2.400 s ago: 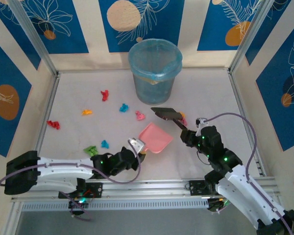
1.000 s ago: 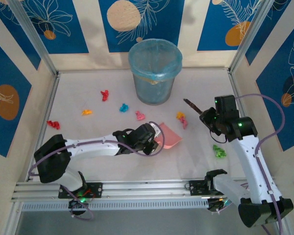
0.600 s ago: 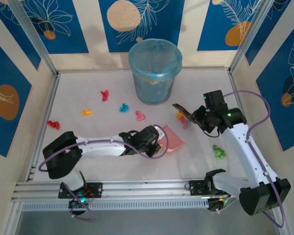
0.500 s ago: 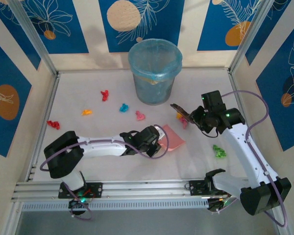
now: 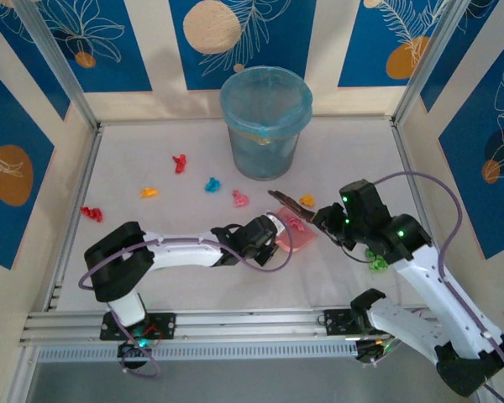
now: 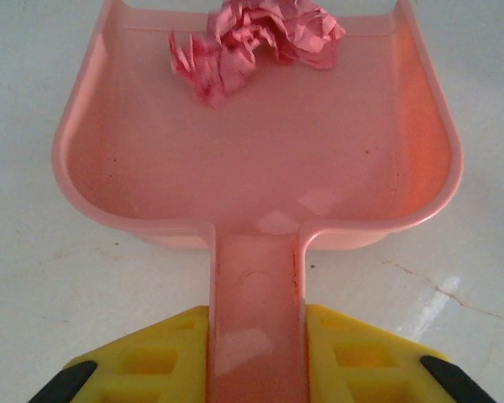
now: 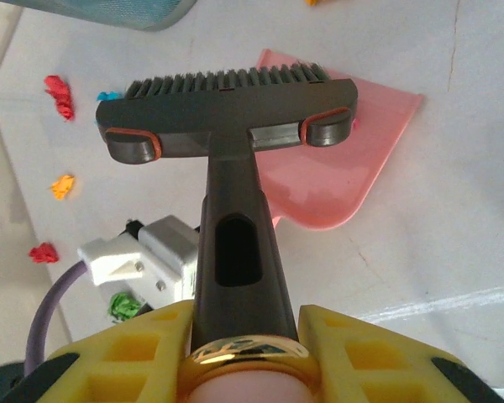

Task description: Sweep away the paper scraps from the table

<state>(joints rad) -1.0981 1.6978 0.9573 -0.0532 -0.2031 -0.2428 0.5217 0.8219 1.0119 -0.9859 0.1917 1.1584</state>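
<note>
While the left arm is stretching low across the worktop, the left pincer is clamping the handle of the pink dustpan, a pink wad lying at its mouth. The right arm is bending inward, the right pincer gripping the brush at that mouth; other paper scraps are lying scattered left of the bin.

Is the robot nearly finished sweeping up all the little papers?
Not yet. Done: one pink scrap sits in the dustpan. In hand: the left gripper holds the dustpan's handle, and the right gripper holds the brush near its open end. Left to do: a red scrap, a blue scrap, an orange scrap, a green scrap and others lie loose on the table.
</note>
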